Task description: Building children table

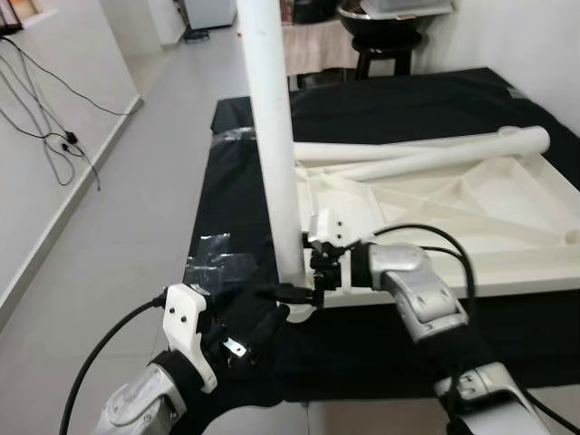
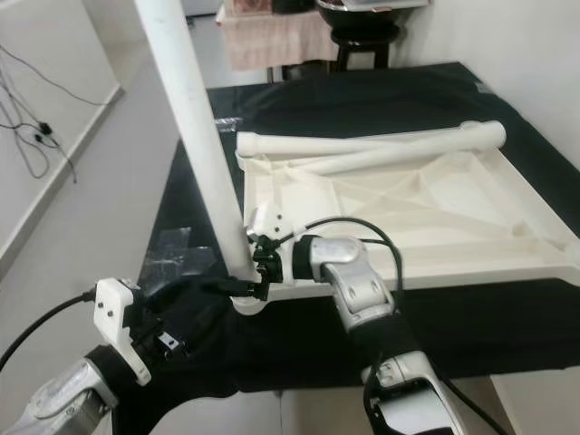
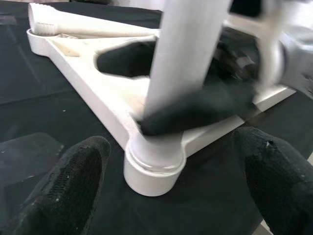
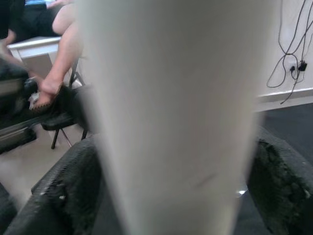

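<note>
Here, right pincer (image 1: 304, 292) clamped on upright leg (image 1: 275, 136) (top cut off), left pincer (image 3: 171, 196) apart, blurred.

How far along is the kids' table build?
Done: tabletop lies upside down on the black cloth. In hand: right claw grips the upright leg in the near corner socket; left claw open beside it. Left: two legs still lying loose.

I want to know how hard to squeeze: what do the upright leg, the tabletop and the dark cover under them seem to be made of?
Upright leg: apparently moulded plastic, smooth matte white, gripped by the right gripper. Tabletop: seemingly the same plastic, judging by the ribbed underside. Cover: probably black cloth, dull and slightly wrinkled.
</note>
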Motion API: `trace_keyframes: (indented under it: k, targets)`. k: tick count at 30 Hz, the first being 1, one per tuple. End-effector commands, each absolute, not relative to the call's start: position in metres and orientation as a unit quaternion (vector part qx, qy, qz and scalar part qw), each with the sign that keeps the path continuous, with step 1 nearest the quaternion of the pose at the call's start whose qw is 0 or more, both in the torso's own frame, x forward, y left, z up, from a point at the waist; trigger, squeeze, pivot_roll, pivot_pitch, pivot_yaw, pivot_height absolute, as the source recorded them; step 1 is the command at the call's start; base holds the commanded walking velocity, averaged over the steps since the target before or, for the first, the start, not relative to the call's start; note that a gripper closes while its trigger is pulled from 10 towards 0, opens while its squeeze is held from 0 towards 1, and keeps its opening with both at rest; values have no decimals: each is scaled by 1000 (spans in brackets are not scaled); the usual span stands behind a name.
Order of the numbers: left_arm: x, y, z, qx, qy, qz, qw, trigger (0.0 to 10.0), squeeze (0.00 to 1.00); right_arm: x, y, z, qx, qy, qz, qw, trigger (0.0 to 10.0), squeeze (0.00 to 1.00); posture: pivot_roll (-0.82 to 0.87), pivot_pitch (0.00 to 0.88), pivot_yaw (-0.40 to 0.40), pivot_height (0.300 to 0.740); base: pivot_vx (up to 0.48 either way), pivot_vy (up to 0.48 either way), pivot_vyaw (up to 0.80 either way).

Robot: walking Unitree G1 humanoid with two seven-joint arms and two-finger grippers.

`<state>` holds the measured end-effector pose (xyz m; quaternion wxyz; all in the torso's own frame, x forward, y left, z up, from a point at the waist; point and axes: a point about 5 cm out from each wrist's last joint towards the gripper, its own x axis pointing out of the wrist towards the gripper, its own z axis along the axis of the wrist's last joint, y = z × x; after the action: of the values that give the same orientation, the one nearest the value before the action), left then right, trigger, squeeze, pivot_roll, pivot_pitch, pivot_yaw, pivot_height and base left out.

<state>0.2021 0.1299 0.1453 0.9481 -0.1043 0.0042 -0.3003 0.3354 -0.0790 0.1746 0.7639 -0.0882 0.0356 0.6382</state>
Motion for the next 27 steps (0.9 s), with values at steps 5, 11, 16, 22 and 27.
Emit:
trace_keyframes:
  k: [5,11,16,22,27]
  targets:
    - [201,131,141,-101,14,-294,950,10000,0,347,-78,180,-76,20,649,756,0,0,12,71,59,740,0,0,0]
    - [201,130,141,-103,14,-295,950,10000,0,347,-95,180,-58,14,656,753,0,0,-1,79,62,740,0,0,0]
    - [198,130,141,-104,14,-296,949,10000,0,326,-114,159,-89,46,608,788,0,0,5,88,40,740,0,0,0]
    - [196,134,141,-103,16,-295,950,10000,0,329,-107,140,-99,68,206,971,0,0,-15,101,53,740,0,0,0]
    - [196,134,138,-106,29,-307,945,10000,0,294,-59,133,-102,71,384,915,0,0,1,84,72,740,0,0,0]
